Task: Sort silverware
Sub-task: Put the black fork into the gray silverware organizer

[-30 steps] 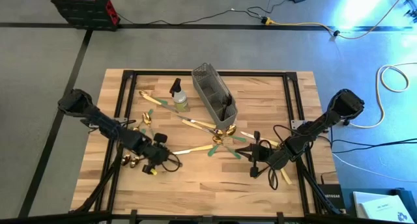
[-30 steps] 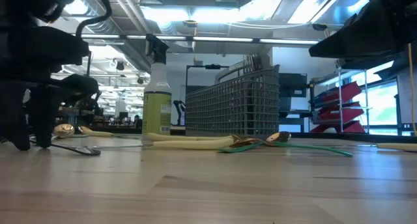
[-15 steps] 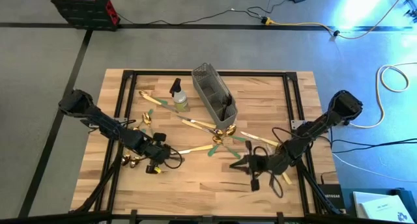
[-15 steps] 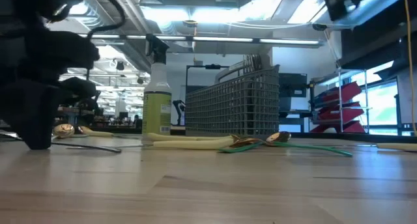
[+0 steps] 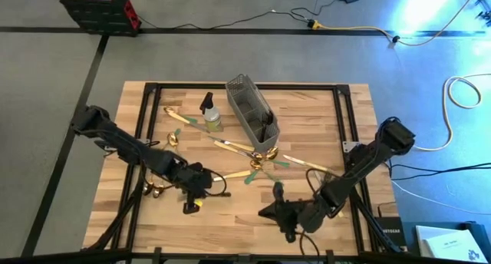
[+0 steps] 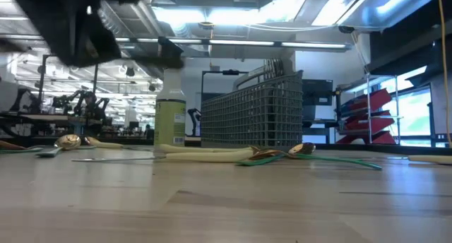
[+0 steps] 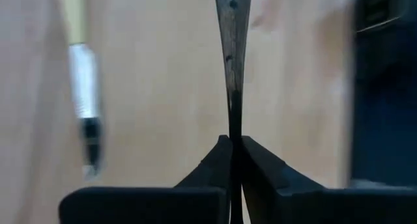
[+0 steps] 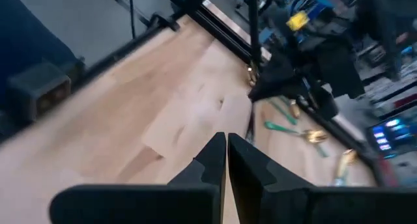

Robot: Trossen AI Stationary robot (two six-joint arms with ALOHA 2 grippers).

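We see the left claw (image 7: 232,149) closed on a thin dark utensil (image 7: 232,48) at its handle end; it looks stiff, light, slippery. The right claw (image 8: 226,148) is shut, empty.

Bare wood lay open along the table's (image 5: 230,226) near edge. Farther in, the mesh caddy (image 5: 252,116), spray bottle (image 5: 211,115) and scattered silverware (image 5: 253,168) blocked the middle between both arms.

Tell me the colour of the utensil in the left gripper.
Dark, near black utensil, pinched in the left gripper; the left wrist view shows it best.
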